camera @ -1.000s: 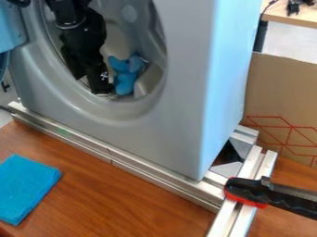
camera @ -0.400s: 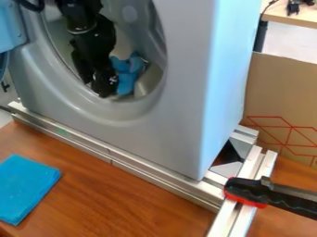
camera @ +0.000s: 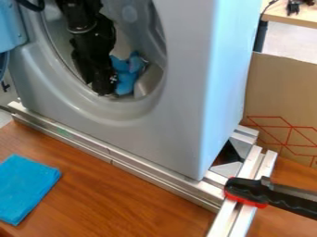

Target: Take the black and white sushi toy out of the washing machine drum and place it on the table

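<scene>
The black two-finger gripper (camera: 104, 88) hangs inside the round opening of a grey washing machine (camera: 176, 120), right beside a blue plush toy (camera: 125, 79) low in the drum. Whether it grips the item, I cannot tell.

Entering from the top edge, left of centre, black arm (camera: 79, 17) slanting down and slightly rightward — dark wrist (camera: 94, 39) beneath, black gripper (camera: 101, 87) lowest, pointing steeply downward, small pale marks near its lower end
</scene>
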Motion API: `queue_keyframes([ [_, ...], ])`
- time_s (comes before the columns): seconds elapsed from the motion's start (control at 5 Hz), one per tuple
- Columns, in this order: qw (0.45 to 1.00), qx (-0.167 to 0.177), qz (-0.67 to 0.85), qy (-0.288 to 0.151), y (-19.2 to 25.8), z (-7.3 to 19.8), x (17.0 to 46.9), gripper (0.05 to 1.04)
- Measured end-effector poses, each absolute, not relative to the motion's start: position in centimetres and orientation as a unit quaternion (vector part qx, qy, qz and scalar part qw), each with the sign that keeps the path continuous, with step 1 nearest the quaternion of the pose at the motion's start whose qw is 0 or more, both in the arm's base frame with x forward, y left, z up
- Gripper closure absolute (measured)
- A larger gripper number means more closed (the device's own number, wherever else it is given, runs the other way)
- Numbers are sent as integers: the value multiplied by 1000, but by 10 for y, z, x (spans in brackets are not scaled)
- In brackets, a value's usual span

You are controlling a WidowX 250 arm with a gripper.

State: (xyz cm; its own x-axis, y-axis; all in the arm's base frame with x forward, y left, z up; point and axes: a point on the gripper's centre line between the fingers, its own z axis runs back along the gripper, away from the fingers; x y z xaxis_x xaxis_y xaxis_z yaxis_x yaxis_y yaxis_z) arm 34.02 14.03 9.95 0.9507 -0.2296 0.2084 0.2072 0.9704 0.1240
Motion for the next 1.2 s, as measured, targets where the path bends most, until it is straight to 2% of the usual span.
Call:
queue_keyframes([
  [0.2, 985, 48, -112, -121, 140, 100, 343, 503],
  [0.4, 987, 36, -98, -119, 145, 99, 338, 555],
  [0.6, 992, 40, -67, -103, 152, 112, 304, 556],
  [0.8, 994, 66, -42, -76, 150, 126, 261, 556],
  [1.2, 999, 31, -32, 6, 136, 122, 199, 556],
])
